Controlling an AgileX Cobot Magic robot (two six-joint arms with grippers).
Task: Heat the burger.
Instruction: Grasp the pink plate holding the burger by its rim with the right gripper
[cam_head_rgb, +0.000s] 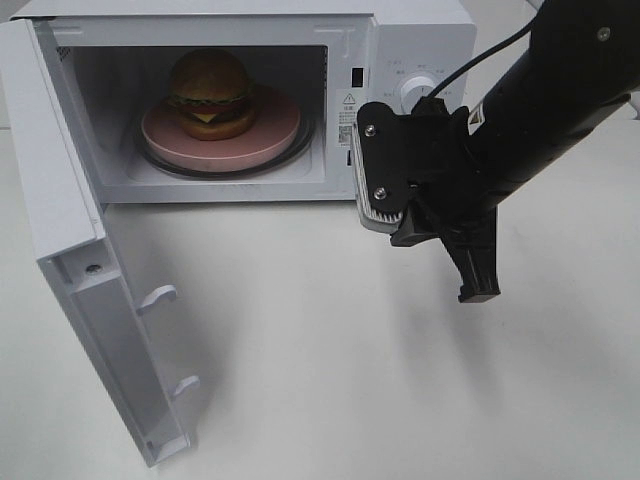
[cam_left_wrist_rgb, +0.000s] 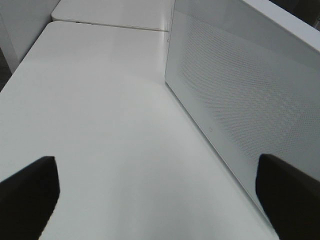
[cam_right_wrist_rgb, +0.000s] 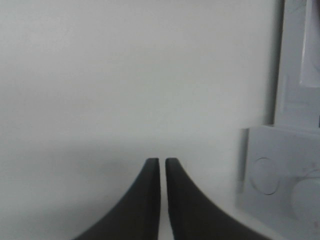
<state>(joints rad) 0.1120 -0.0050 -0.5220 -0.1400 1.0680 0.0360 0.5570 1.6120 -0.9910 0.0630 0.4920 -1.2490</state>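
The burger (cam_head_rgb: 210, 95) sits on a pink round plate (cam_head_rgb: 272, 138) inside the white microwave (cam_head_rgb: 420, 40), whose door (cam_head_rgb: 70, 250) stands swung wide open on the left. My right gripper (cam_head_rgb: 478, 290) hangs in front of the microwave's control panel, clear of the cavity and pointing down at the table. In the right wrist view its fingers (cam_right_wrist_rgb: 150, 190) stand almost together with only a thin slit between them, holding nothing. My left gripper (cam_left_wrist_rgb: 160, 200) is open, empty, low over the table beside the door's perforated outer face (cam_left_wrist_rgb: 240, 100).
The open door juts out toward the table's front at the left, with two latch hooks (cam_head_rgb: 158, 297) on its inner edge. A white table (cam_head_rgb: 330, 370) spreads in front of the microwave. The control knob (cam_head_rgb: 413, 92) sits just behind my right arm.
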